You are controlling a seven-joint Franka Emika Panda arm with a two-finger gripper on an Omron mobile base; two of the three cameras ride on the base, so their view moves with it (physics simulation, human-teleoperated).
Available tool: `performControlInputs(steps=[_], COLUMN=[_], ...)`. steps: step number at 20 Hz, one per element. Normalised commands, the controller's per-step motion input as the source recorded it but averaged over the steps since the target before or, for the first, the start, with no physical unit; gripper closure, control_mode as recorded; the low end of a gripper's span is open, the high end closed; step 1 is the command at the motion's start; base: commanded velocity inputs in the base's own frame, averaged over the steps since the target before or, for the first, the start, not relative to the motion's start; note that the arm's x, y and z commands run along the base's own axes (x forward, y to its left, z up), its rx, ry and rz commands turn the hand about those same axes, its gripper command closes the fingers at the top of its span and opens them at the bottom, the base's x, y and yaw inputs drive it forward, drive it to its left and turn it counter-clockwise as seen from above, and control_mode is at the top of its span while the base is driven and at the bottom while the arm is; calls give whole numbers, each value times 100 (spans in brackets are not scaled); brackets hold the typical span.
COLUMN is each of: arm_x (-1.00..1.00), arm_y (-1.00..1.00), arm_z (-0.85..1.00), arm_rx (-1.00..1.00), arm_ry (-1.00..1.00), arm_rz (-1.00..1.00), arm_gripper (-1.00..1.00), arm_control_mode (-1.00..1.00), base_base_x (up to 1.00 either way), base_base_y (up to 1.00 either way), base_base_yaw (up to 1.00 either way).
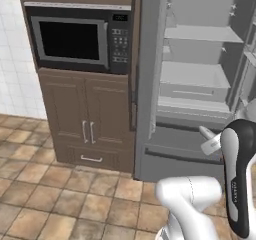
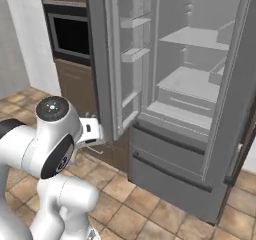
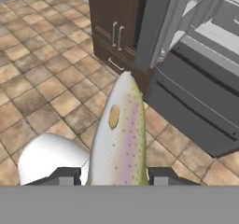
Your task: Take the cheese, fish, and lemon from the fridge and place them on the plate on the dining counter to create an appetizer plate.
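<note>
My gripper (image 3: 119,176) is shut on the fish (image 3: 121,134), a slender silvery-tan body with a pinkish stripe that sticks out lengthwise from between the two dark fingertips (image 3: 65,175). It hangs over the tiled floor, in front of and below the open fridge (image 3: 200,78). The fridge (image 1: 200,74) stands open with pale grey shelves (image 2: 190,84) that look bare. The cheese, the lemon, the plate and the dining counter are out of view.
The fridge's left door (image 2: 125,59) with its bins swings out toward the arm. Closed grey freezer drawers (image 2: 170,169) sit below the shelves. A black microwave (image 1: 75,39) in brown wood cabinets (image 1: 87,119) stands to the left. Tan floor tiles (image 1: 40,194) spread in front.
</note>
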Motion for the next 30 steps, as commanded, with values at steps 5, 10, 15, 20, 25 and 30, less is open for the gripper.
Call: performControlInputs(steps=[5,10,15,20,25,30], arm_x=[0,0,0,0,0,0], arm_y=[0,0,0,0,0,0], arm_z=[0,0,0,0,0,0], arm_rx=[0,0,0,0,0,0], arm_ry=[0,0,0,0,0,0], arm_rz=[0,0,0,0,0,0], arm_gripper=[100,100,100,100,100,100], arm_control_mode=[100,100,100,100,100,100], base_base_x=[-9,0,29,88,97,67], base_base_y=[38,55,66,62,61,33], base_base_yaw=[59,55,51,44,39,41])
